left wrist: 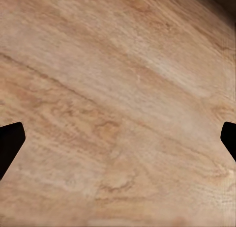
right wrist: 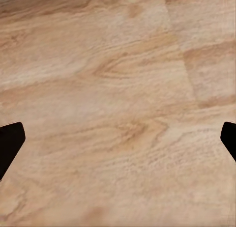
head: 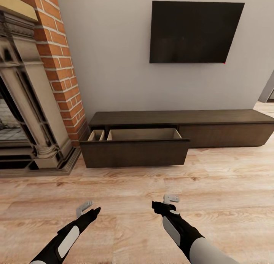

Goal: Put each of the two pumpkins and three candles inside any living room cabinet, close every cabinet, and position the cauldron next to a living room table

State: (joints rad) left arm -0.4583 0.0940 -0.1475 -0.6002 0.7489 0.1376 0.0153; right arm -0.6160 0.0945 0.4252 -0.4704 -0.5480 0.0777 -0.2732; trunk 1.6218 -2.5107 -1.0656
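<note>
**Cabinet with one drawer drawn out, both arms held low over bare floor**

Cabinet (head: 182,119) stood against the pale wall, a long, low dark-brown unit with a flat top. Its left drawer (head: 135,144) was pulled out toward the robot, pale wood insides showing, with a divider near its left end; nothing could be made out inside it. The right drawer front (head: 228,134) sat flush with the unit. A dark television (head: 196,31) hung on the wall above the cabinet's middle. A brick column (head: 62,62) and a carved fireplace surround (head: 30,104) stood just beside the cabinet's left end. Wood-plank floor (head: 213,180) lay between the open drawer and the arms.

Left gripper (left wrist: 118,143) and right gripper (right wrist: 118,143) hung over the planks, well apart from the cabinet. In each wrist view the dark fingertips (left wrist: 10,143) (right wrist: 10,143) sat at opposite edges, spread wide with nothing between them.
</note>
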